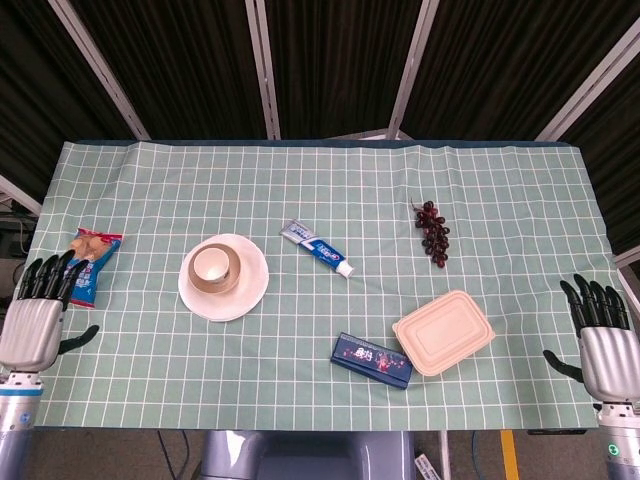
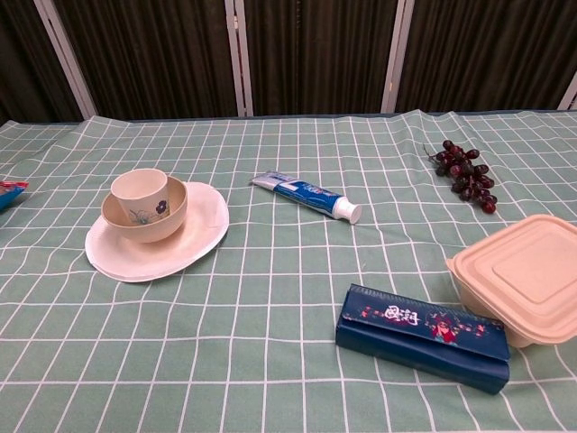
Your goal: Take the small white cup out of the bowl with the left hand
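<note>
A small white cup stands upright inside a tan bowl, which sits on a white plate; the head view shows the cup left of the table's middle. My left hand hovers at the table's left edge, fingers spread and empty, well left of the bowl. My right hand stays at the right edge, open and empty. Neither hand shows in the chest view.
A blue snack bag lies just beside the left hand. A toothpaste tube, grapes, a lidded beige box and a dark blue carton lie to the right of the plate.
</note>
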`<move>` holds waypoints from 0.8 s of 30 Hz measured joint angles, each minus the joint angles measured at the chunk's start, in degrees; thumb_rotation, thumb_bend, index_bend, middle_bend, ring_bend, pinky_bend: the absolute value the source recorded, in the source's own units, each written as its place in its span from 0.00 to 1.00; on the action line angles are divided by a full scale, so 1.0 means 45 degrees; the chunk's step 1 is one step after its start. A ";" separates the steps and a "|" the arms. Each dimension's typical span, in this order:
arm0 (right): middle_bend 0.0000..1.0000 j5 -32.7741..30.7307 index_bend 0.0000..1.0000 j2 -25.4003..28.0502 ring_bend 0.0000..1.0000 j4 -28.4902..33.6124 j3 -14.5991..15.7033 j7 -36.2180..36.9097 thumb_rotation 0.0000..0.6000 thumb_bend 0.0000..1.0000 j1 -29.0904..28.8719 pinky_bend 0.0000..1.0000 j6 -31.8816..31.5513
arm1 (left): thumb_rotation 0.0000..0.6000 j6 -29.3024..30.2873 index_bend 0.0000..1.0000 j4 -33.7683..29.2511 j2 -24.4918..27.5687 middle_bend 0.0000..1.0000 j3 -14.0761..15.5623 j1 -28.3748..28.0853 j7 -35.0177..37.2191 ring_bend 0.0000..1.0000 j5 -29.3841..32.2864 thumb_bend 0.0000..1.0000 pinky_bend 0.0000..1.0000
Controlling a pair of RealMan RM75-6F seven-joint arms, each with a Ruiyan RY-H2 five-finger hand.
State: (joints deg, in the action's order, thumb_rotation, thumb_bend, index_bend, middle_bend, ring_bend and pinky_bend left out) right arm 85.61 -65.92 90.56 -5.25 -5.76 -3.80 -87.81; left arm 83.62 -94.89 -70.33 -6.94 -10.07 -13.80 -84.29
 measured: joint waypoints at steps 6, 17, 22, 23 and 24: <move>0.00 0.0250 0.06 0.0204 0.00 0.0126 0.0033 0.0528 1.00 0.01 0.0040 0.00 -0.0144 | 1.00 -0.1308 0.51 0.0434 -0.1238 0.02 -0.0925 -0.1626 -0.1352 0.00 0.0579 0.23 0.00; 0.00 0.0266 0.06 0.0473 0.00 0.0138 0.0065 0.1346 1.00 0.01 0.0049 0.00 -0.0032 | 1.00 -0.3893 0.55 0.0879 -0.2899 0.03 -0.1746 -0.3928 -0.3775 0.00 0.2883 0.24 0.00; 0.00 0.0252 0.06 0.0530 0.00 0.0093 0.0045 0.1659 1.00 0.02 0.0040 0.00 -0.0005 | 1.00 -0.4388 0.54 0.1511 -0.3756 0.03 -0.1760 -0.4641 -0.4542 0.00 0.3658 0.24 0.00; 0.00 0.0258 0.06 0.0533 0.00 0.0079 0.0036 0.1725 1.00 0.02 0.0039 0.00 -0.0018 | 1.00 -0.4489 0.54 0.1670 -0.3918 0.03 -0.1756 -0.4778 -0.4653 0.00 0.3842 0.24 0.00; 0.00 0.0265 0.06 0.0537 0.00 0.0053 0.0021 0.1809 1.00 0.02 0.0039 0.00 -0.0040 | 1.00 -0.4554 0.54 0.1789 -0.4027 0.03 -0.1754 -0.4870 -0.4705 0.00 0.3967 0.25 0.00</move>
State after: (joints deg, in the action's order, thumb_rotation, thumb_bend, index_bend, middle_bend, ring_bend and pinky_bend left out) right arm 86.80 -63.51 90.80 -5.15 2.38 -3.62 -87.99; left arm 63.12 -86.84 -88.45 -14.83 -31.98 -34.98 -66.44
